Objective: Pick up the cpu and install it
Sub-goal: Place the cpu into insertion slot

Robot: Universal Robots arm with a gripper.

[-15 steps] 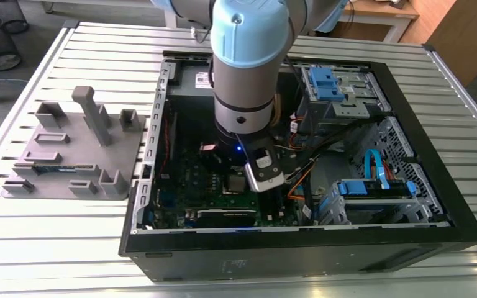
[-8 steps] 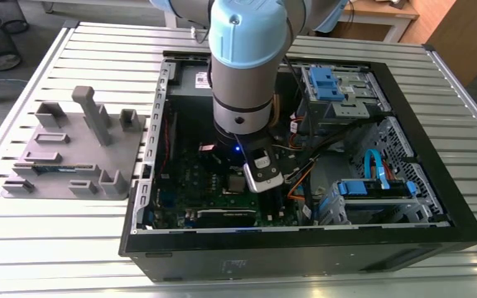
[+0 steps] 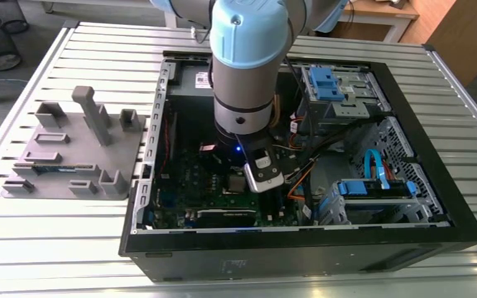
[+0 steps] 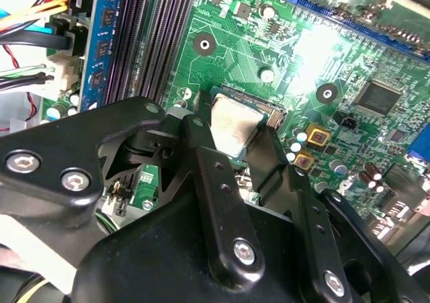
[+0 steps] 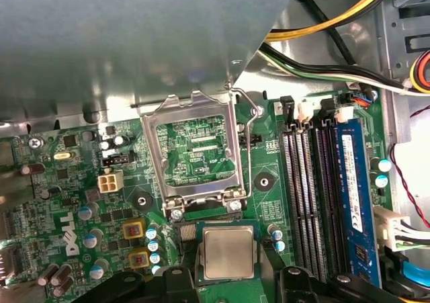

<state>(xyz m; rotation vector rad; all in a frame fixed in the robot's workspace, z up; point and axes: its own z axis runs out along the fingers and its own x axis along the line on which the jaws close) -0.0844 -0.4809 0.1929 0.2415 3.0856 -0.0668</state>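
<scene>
The cpu is a small square chip with a dull silvery top and a thin green rim. My gripper is shut on it, one black finger against each of two opposite edges. In the first wrist view the cpu hangs level right over the socket base, whose pin field peeks out beside it, and my gripper flanks it. The socket's metal load frame stands flipped open just beyond. In the exterior view my arm reaches straight down into the open computer case onto the green motherboard.
Dark memory slots and a blue memory stick run beside the socket. Yellow and black cables cross above. Blue drive bays and case walls hem the arm in. A grey block tray lies on the slatted table at the exterior view's left.
</scene>
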